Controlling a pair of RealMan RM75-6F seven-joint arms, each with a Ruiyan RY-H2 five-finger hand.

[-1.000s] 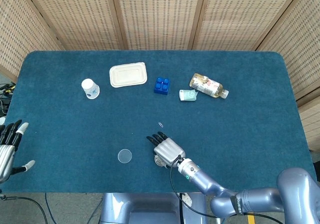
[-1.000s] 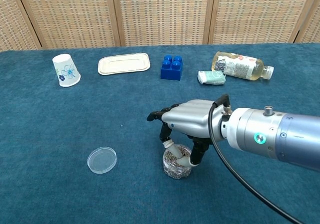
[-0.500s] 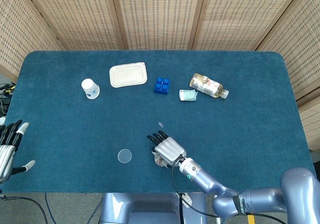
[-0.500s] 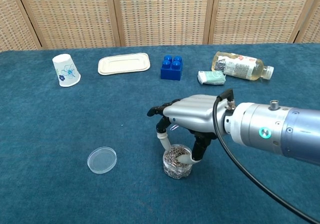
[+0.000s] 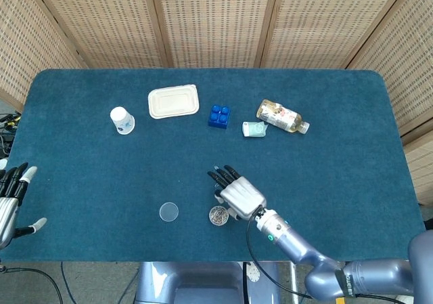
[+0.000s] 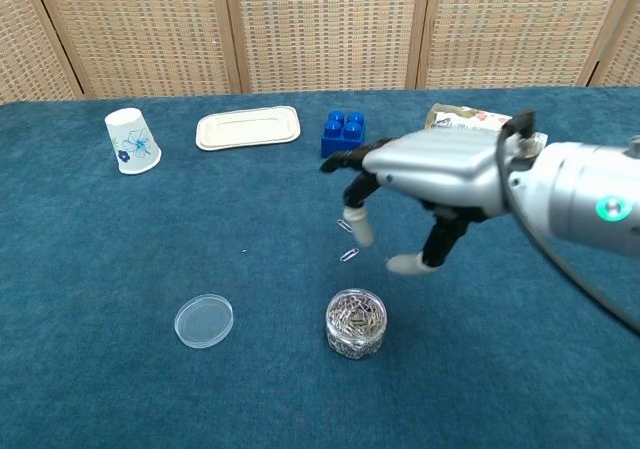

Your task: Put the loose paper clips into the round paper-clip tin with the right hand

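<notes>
Right hand (image 6: 430, 184) hangs above the worktop (image 5: 352, 182) with its palm down, fingers apart and curved downward, gripping nothing. Its arm reaches in from the near right corner of the worktop. The chest view shows air between the fingertips (image 6: 358, 231) and the cloth, which the head view does not reveal; there the hand (image 5: 238, 191) seems to lie just beside the round paper-clip tin (image 5: 218, 215). The chest view also shows the tin (image 6: 356, 322) open, full of clips, standing near the front edge, below and in front of the hand and apart from it. Two loose paper clips (image 6: 347, 241) lie on the cloth just beyond the tin, under the fingers; in the head view they are mostly hidden by the hand. The clear lid (image 6: 204, 321) lies flat to the left of the tin. Only the head view shows the left hand (image 5: 9, 199), at the near left corner over the worktop's edge, fingers spread and holding nothing.
</notes>
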